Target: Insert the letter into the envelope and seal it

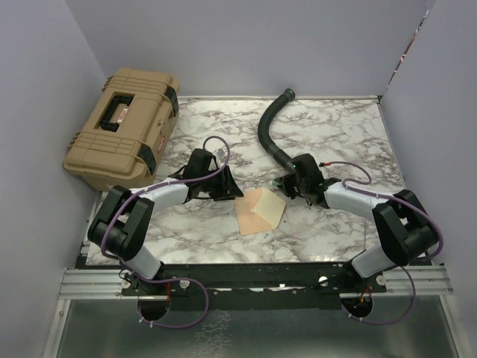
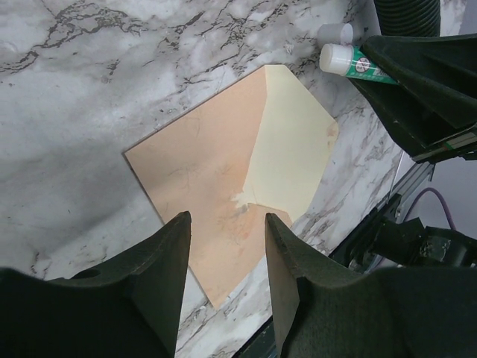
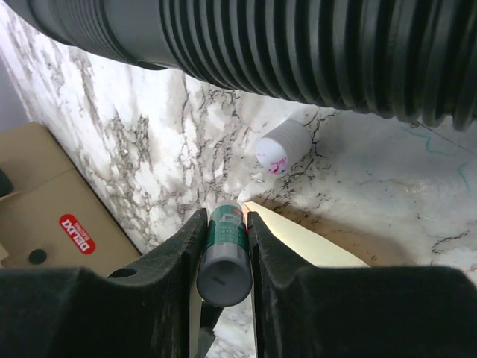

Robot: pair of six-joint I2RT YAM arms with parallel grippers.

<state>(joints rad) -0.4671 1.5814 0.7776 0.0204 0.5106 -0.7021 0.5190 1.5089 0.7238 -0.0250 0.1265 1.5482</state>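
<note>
Left gripper [image 2: 223, 224] jaws apart over flap-open kraft-brown paper envelope [image 2: 216, 160], right gripper [image 3: 226, 218] clamped on green-and-white cylindrical glue stick [image 3: 223, 257].

We are looking into a robotics lab test cell. Plain lavender walls [image 1: 246, 45] box in a marble-patterned table [image 1: 335, 142], two cabled robot arms [image 1: 134, 224] are bolted to aluminium rails [image 1: 97, 283] at its near edge, and a tan hard equipment case [image 1: 123, 123] sits alongside.

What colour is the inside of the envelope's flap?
The envelope flap is pale cream-yellow, clearest in the left wrist view.
</note>
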